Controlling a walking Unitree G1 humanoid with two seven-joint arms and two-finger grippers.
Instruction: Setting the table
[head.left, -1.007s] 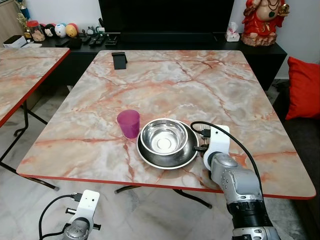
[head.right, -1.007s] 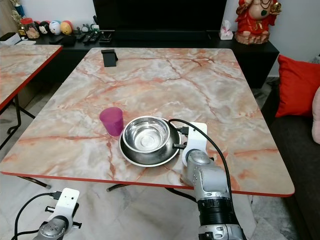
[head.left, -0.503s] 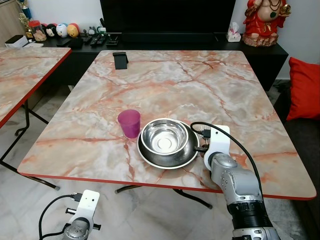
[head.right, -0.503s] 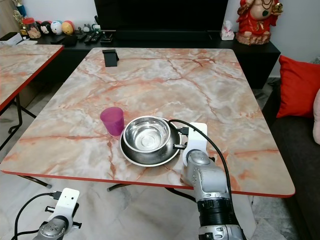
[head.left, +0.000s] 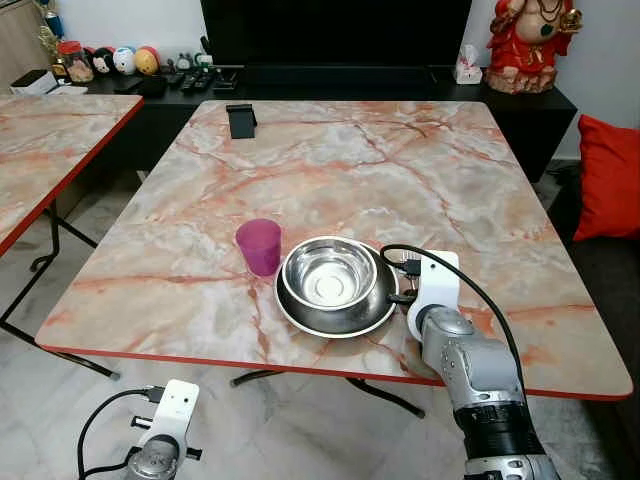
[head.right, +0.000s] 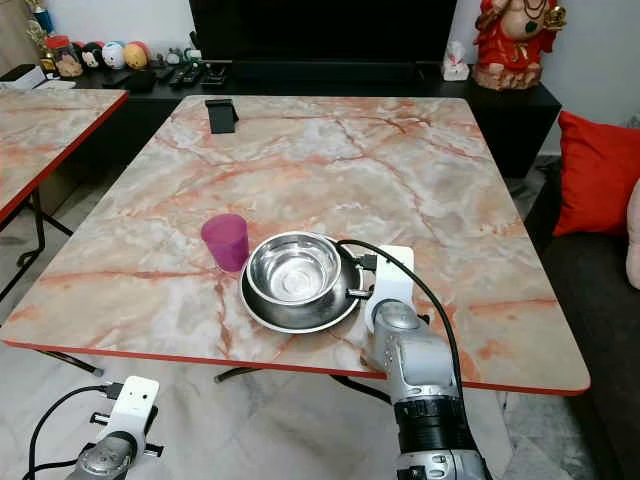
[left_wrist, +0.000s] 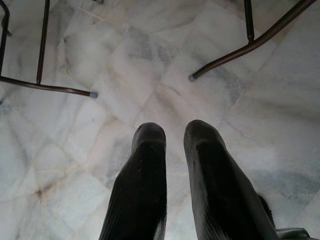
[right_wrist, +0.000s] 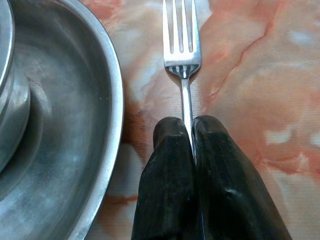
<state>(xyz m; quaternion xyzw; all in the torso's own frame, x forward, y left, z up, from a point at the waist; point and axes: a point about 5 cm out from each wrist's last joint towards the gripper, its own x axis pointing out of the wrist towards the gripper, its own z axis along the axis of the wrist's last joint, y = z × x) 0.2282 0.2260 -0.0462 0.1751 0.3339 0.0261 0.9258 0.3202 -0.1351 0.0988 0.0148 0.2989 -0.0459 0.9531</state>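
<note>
A steel bowl (head.left: 328, 276) sits in a steel plate (head.left: 330, 328) near the front edge of the marble table (head.left: 350, 170). A purple cup (head.left: 259, 246) stands upright just left of them. My right gripper (right_wrist: 189, 122) is at the plate's right side, shut on the handle of a fork (right_wrist: 182, 40). The fork's tines point away over the bare marble, close beside the plate rim (right_wrist: 107, 100). In the head views the white wrist mount (head.left: 435, 285) hides most of the fork. My left gripper (left_wrist: 175, 131) hangs idle below the table over the tiled floor, holding nothing.
A small black stand (head.left: 239, 120) sits at the table's far left corner. A second marble table (head.left: 60, 130) is to the left, a red cushion (head.left: 610, 175) to the right. Behind is a black console with a red statue (head.left: 528, 45). Table legs (left_wrist: 250, 45) cross the floor.
</note>
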